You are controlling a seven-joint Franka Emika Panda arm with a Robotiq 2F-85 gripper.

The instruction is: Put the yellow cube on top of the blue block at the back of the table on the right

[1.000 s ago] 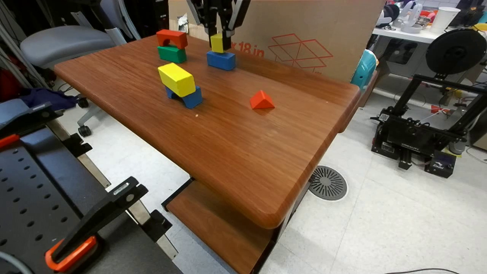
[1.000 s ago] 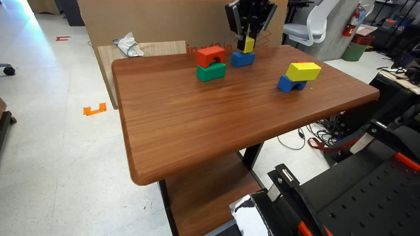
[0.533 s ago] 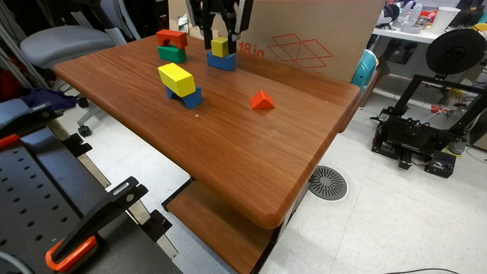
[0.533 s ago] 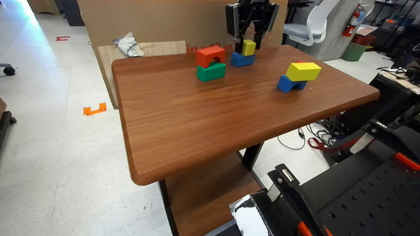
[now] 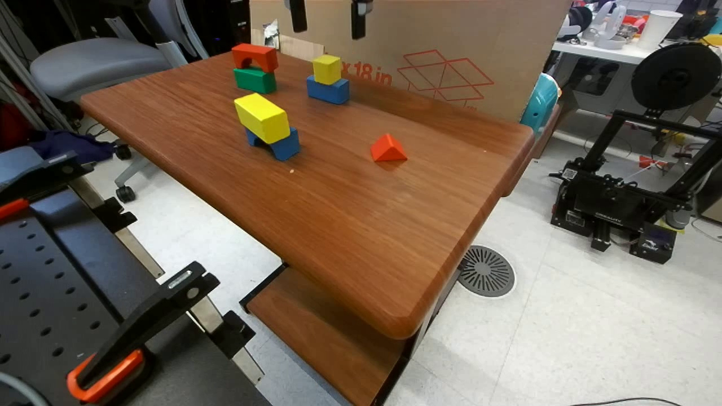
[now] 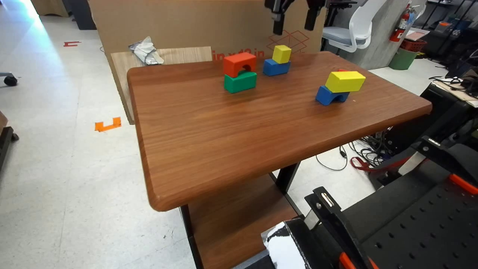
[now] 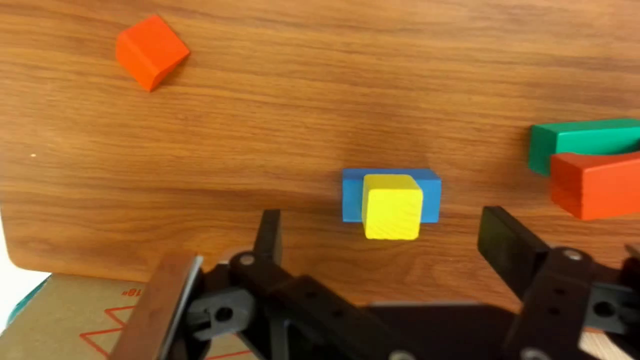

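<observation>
The small yellow cube [image 5: 327, 70] rests on top of the light-blue block [image 5: 328, 91] at the back of the table [image 5: 361, 225]; both exterior views show this stack. Seen from above in the wrist view, the cube [image 7: 392, 212] sits near the middle of the blue block [image 7: 352, 200], whose ends show on either side. My gripper [image 6: 294, 30] hangs above the stack, apart from it, jaws spread wide with nothing between them. In the wrist view its fingers [image 7: 510, 245] stand well clear of the cube on both sides.
Beside the stack, a red arch [image 6: 239, 63] lies on a green block [image 6: 241, 82]. A longer yellow block [image 5: 262, 117] rests on a dark-blue arch [image 5: 287, 145]. An orange-red triangular piece [image 5: 388, 148] lies alone. Behind the table stands a large cardboard box [image 5: 451, 34].
A second ago the gripper was shut on the yellow cube at the blue block. It opened, let the cube go, and has risen above it; the cube stays on the block.
</observation>
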